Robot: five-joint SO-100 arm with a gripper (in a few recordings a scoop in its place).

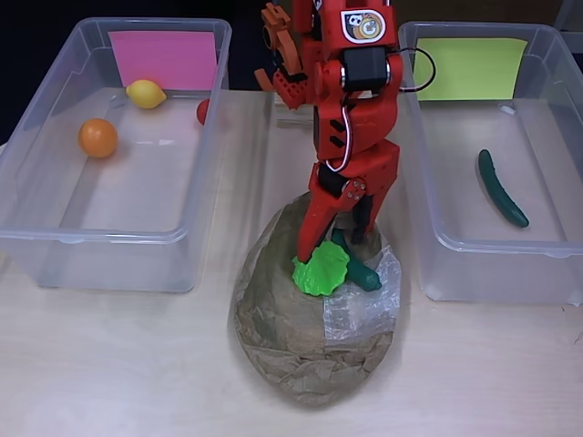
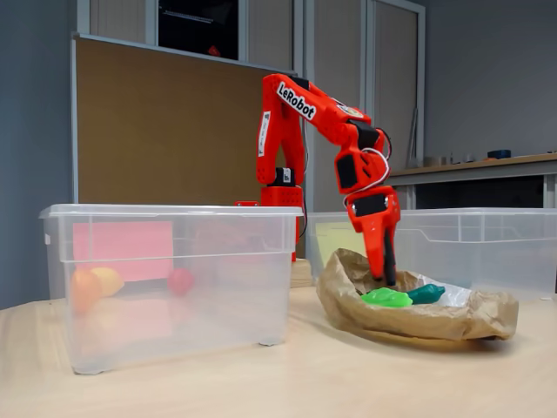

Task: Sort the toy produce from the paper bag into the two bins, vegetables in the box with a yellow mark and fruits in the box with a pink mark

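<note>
Inside the crumpled brown paper bag point(image 1: 310, 337), my red two-finger gripper point(image 1: 339, 238) reaches down at the bright green leafy toy vegetable point(image 1: 322, 269), with a darker green piece point(image 1: 363, 273) just beside it. My fingers stand part open, but I cannot tell whether they hold anything. I judge the flat leaf could slip free, or the paper snag and lift with it.

Your arm point(image 2: 300, 113) is bright red-orange plastic with black motor blocks at the joints. White "LeRobot" lettering point(image 2: 297, 100) runs along the upper link, and a round panda sticker point(image 1: 363, 25) sits near the wrist. Thin white and black cables point(image 1: 342, 137) loop beside the gripper point(image 1: 339, 238).
</note>
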